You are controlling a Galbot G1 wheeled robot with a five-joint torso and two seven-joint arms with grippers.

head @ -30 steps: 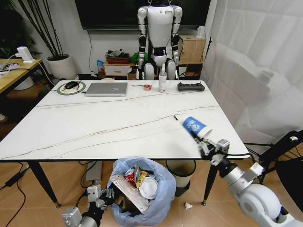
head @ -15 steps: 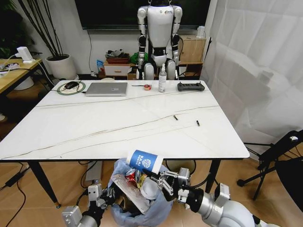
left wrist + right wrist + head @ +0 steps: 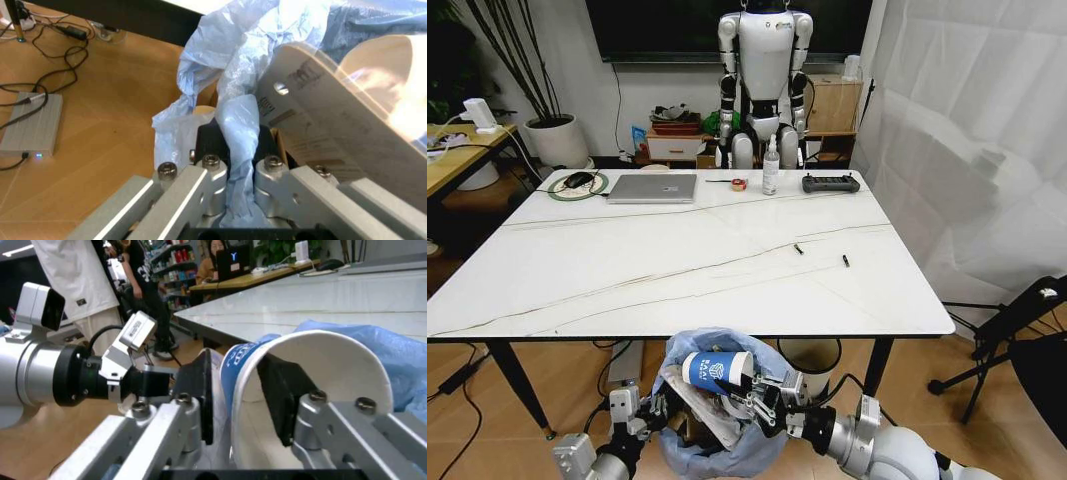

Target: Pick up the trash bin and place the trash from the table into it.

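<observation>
The surface point(image 3: 677, 270) carries no visible litter apart from two small dark specks. The left end effector point(image 3: 237, 165) pinches the bag of the bin point(image 3: 767, 440) below its near edge. The right end effector point(image 3: 749, 392) is letting go of the cup point(image 3: 714, 368) in the bin; this appears to be the remaining step.

Up at twelve o'clock I've got a grey laptop point(image 3: 651, 188), spray bottle point(image 3: 770, 168), black controller point(image 3: 830, 183) and tape roll point(image 3: 738, 184).
</observation>
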